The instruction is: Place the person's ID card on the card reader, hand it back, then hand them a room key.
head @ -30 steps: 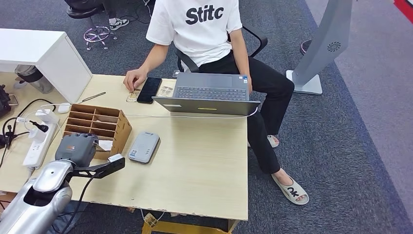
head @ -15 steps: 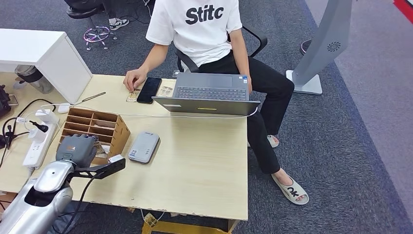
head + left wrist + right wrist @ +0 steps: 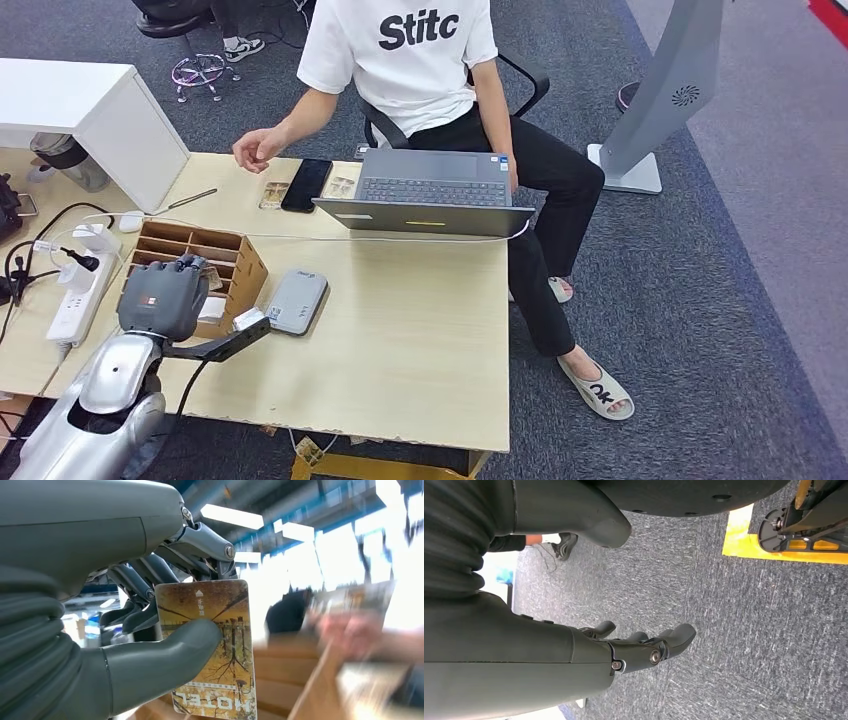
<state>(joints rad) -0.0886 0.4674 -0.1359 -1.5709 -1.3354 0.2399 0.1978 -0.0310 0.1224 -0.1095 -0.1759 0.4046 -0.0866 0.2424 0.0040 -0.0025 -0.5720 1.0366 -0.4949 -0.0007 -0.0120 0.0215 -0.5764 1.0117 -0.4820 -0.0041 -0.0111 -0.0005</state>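
My left hand hovers over the wooden card organizer at the table's left. In the left wrist view the hand pinches a room key card between thumb and fingers; the card is yellow-brown with a tree picture and the word HOTEL. The grey card reader lies flat on the table just right of the organizer. The person's hand is raised above the far table edge, palm partly open. My right hand hangs over grey carpet with fingers apart, holding nothing.
A person in a white T-shirt sits behind an open laptop. A black phone and small clear cards lie beside it. A power strip with cables runs along the left edge. A white box stands at the far left.
My left hand has risen out of the organizer and moved slightly toward the person. The person's hand has lifted off the table by the phone and now hangs in the air.
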